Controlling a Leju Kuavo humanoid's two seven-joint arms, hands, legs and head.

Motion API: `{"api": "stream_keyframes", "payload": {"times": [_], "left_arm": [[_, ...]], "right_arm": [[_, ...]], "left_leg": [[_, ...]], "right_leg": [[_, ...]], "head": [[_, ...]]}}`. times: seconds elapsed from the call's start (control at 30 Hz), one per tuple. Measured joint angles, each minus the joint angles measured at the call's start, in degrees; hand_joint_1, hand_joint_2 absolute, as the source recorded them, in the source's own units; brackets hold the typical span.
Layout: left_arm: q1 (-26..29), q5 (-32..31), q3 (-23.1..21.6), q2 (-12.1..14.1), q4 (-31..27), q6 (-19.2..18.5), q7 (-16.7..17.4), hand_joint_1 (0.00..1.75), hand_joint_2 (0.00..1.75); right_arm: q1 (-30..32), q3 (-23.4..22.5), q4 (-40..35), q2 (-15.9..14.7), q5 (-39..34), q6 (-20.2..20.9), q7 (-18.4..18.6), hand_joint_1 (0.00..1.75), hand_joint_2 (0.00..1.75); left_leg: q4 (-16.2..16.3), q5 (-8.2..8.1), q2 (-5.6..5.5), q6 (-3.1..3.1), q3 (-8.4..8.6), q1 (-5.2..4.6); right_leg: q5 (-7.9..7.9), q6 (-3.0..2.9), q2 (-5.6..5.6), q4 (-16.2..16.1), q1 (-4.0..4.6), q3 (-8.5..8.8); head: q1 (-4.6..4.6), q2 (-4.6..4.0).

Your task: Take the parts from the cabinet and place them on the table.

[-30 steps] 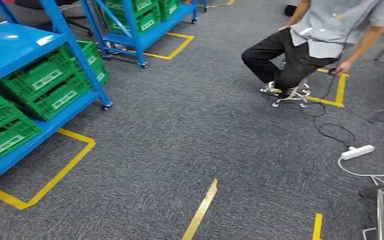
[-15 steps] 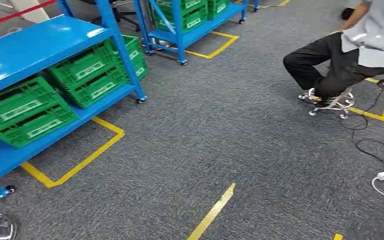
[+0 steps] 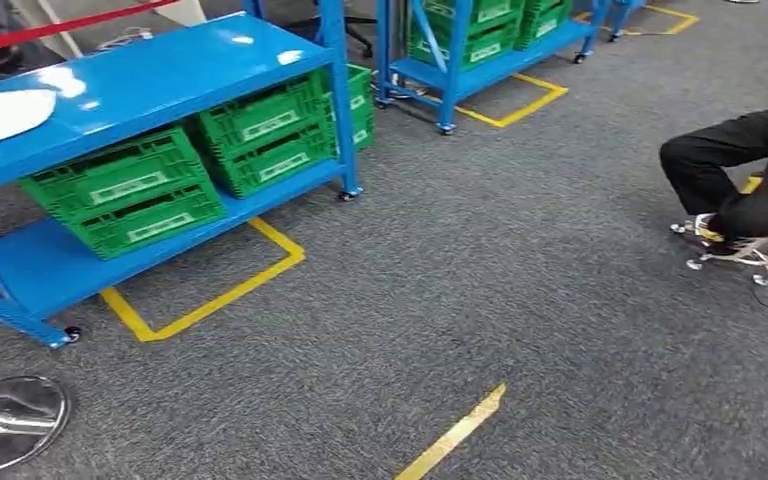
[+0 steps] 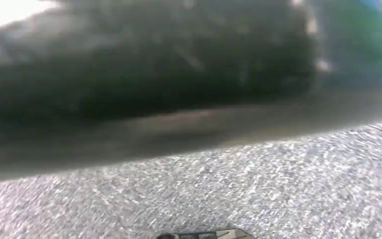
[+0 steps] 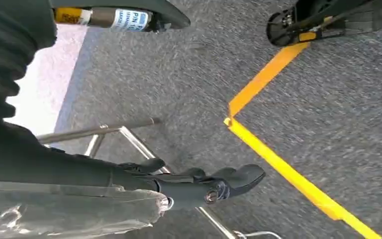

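View swings left: blue rack (image 3: 160,70), green crates (image 3: 120,175) come closer, well ahead of right hand (image 5: 204,186). Approach stage, I judge. Cannot tell what either hand grips.

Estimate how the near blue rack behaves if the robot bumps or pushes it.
It would likely roll: the blue rack stands on small casters, and I can't make out any brake. It is probably heavy enough to resist light contact, with four green crates stacked on its bottom shelf. The carpet should also slow it.
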Motion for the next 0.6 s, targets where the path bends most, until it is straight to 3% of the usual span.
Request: {"api": "stream_keyframes", "payload": {"times": [0.03,0.07,0.1,0.2,0.23,0.27,0.3,0.37,0.4,0.43,0.5,0.53,0.57,0.6], "left_arm": [[-0.02,-0.16,0.0,0.0,0.04,0.0,0.0,0.0,0.0],[-0.06,-0.2,0.0,0.0,0.04,0.0,0.0,0.0,0.0],[-0.28,-0.26,0.06,0.04,0.04,0.0,0.0,0.0,0.0],[0.02,-0.59,0.22,0.07,0.09,0.0,0.0,0.0,0.0],[0.16,-0.75,0.31,0.13,0.11,-0.04,0.0,0.0,0.0],[0.19,-0.86,0.37,0.22,0.11,-0.07,0.0,0.0,0.0],[0.09,-0.96,0.42,0.22,0.13,-0.2,0.0,0.0,0.0],[-0.22,-1.51,0.55,0.22,0.24,-0.46,-0.17,0.0,0.0],[-0.28,-1.64,0.55,0.22,0.41,-0.7,-0.26,0.0,0.0],[-0.23,-1.8,0.57,0.31,0.53,-0.92,-0.35,0.0,0.0],[0.01,-2.08,0.63,0.52,0.7,-1.22,-0.5,0.0,0.0],[0.0,-2.14,0.66,0.61,0.77,-1.27,-0.7,0.0,0.0],[-0.06,-2.28,0.7,0.77,0.88,-1.31,-0.9,0.0,0.0],[-0.21,-2.36,0.76,1.05,0.98,-1.36,-1.07,0.0,0.0]], "right_arm": [[0.01,0.0,0.0,0.0,0.09,0.06,0.0,0.0,1.75],[-0.01,0.0,0.0,0.0,0.11,0.2,0.0,0.0,1.75],[0.02,0.02,0.04,0.0,0.15,0.31,0.0,0.0,1.75],[-0.08,0.0,0.07,0.0,0.35,0.55,0.07,0.0,1.75],[-0.08,-0.09,0.07,0.0,0.44,0.57,0.09,0.0,0.0],[-0.16,-0.15,0.07,0.02,0.61,0.66,0.09,0.0,0.0],[-0.15,-0.17,0.09,0.02,0.83,0.83,0.07,0.0,0.0],[-0.22,-0.48,0.41,0.02,1.61,1.09,0.09,0.0,0.0],[-0.33,-0.83,0.61,0.02,1.99,1.24,0.05,0.0,0.0],[-0.51,-1.29,0.87,0.02,2.43,1.42,0.0,0.0,0.0],[-1.01,-1.66,1.27,0.02,2.86,1.64,-0.09,0.0,0.0],[-1.32,-1.79,1.55,0.02,3.15,1.71,-0.24,0.0,0.0],[-1.63,-2.01,1.75,0.02,3.56,1.81,-0.42,0.0,0.0],[-2.06,-2.4,2.29,0.04,3.95,1.9,-0.66,0.0,0.0]], "left_leg": [[0.07,-0.11,-0.86,-0.22,0.19,0.12],[0.21,-0.24,-1.39,-0.56,0.09,0.14],[0.99,-0.33,-2.16,-0.94,-0.31,-0.18],[0.77,0.28,-3.59,-1.75,-1.04,0.28],[0.96,0.01,-3.78,-1.96,-1.24,0.33],[1.93,-0.91,-0.86,-2.23,-1.53,0.09],[5.06,-2.99,1.44,-2.56,-2.94,0.08],[14.26,-7.31,2.72,-2.86,-7.29,0.23],[17.79,-8.38,2.82,-2.93,-8.98,0.28],[18.63,-7.96,2.85,-2.9,-9.39,0.32],[13.17,-3.54,2.85,-2.5,-6.58,0.27],[7.91,-0.8,2.86,-2.09,-3.92,0.18],[3.38,0.94,3.06,-1.45,-1.67,-0.05],[1.83,-0.18,3.43,-1.0,-0.86,-0.37]], "right_leg": [[3.0,0.01,1.16,-5.65,-0.21,2.56],[3.19,0.09,4.14,-8.87,-0.54,4.15],[2.71,0.0,5.08,-10.61,-0.8,4.56],[2.79,-0.75,3.62,-9.89,-0.26,4.78],[3.1,-1.26,2.96,-10.26,-0.66,4.89],[3.17,-1.49,2.5,-10.34,-0.56,5.0],[3.13,-1.84,1.94,-10.35,-0.49,4.97],[3.01,-2.02,0.6,-10.34,-0.33,4.86],[2.97,-2.08,0.1,-10.33,-0.27,4.82],[2.92,-2.15,-0.3,-10.33,-0.23,4.85],[2.83,-2.14,-0.49,-10.34,-0.14,5.06],[2.77,-2.09,-0.53,-10.35,-0.09,5.24],[2.71,-2.03,-0.58,-10.42,-0.08,5.31],[2.46,-1.71,-0.68,-10.31,0.29,4.74]], "head": [[0.02,0.0],[0.07,0.0],[0.05,0.0],[-0.07,0.0],[-0.07,0.0],[-0.07,0.0],[-0.77,0.0],[-0.72,0.0],[-0.68,0.0],[-0.7,0.0],[-0.72,0.0],[-0.74,0.0],[-0.74,0.0],[-0.65,0.0]]}}
